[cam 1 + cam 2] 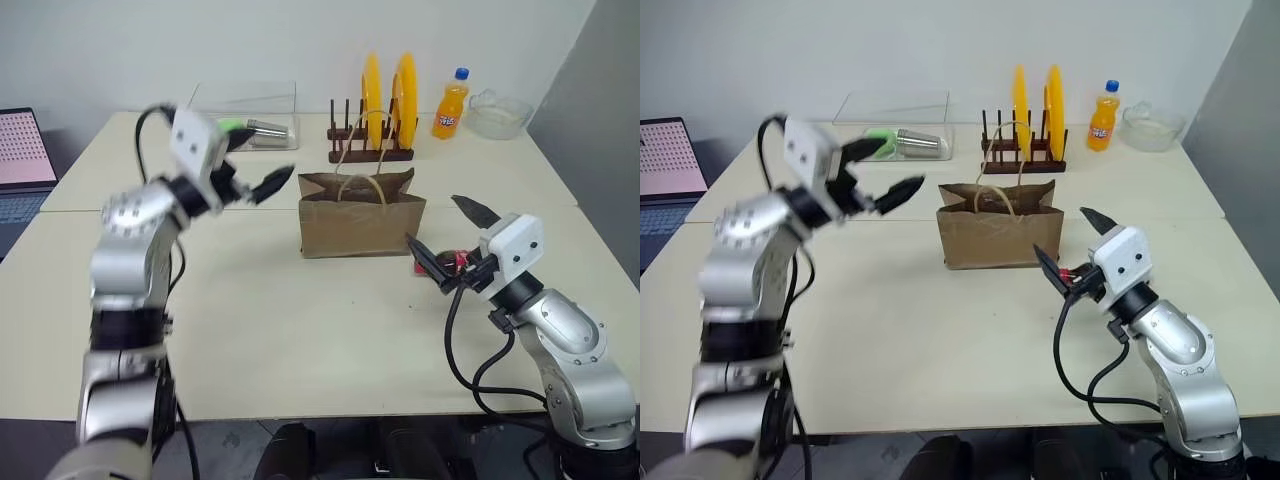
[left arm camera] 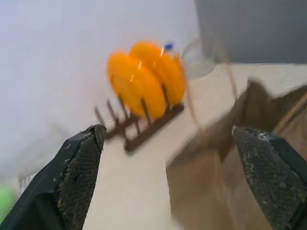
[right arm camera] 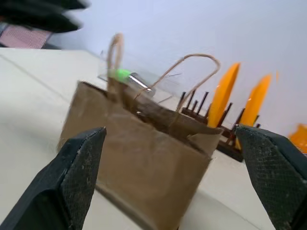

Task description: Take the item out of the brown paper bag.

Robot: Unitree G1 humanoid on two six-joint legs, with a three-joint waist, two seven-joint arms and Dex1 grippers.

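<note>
The brown paper bag (image 1: pixel 360 220) stands upright in the middle of the table, mouth open and its two cord handles up. Just right of the bag's base, the item (image 1: pixel 457 261) lies on the table as a small red and dark shape, mostly hidden behind my right gripper. My right gripper (image 1: pixel 432 220) is open and empty, close to the bag's right side and pointing at it; the right wrist view shows the bag (image 3: pixel 139 158) between its fingers (image 3: pixel 79 172). My left gripper (image 1: pixel 262 158) hangs open and empty above the table, left of the bag's top.
Behind the bag stands a wooden rack with two orange plates (image 1: pixel 388 95). An orange soda bottle (image 1: pixel 451 105) and a glass bowl (image 1: pixel 498 113) sit at the far right. A clear box (image 1: pixel 250 115) is at the back left, and a laptop (image 1: pixel 22 150) is beyond the left edge.
</note>
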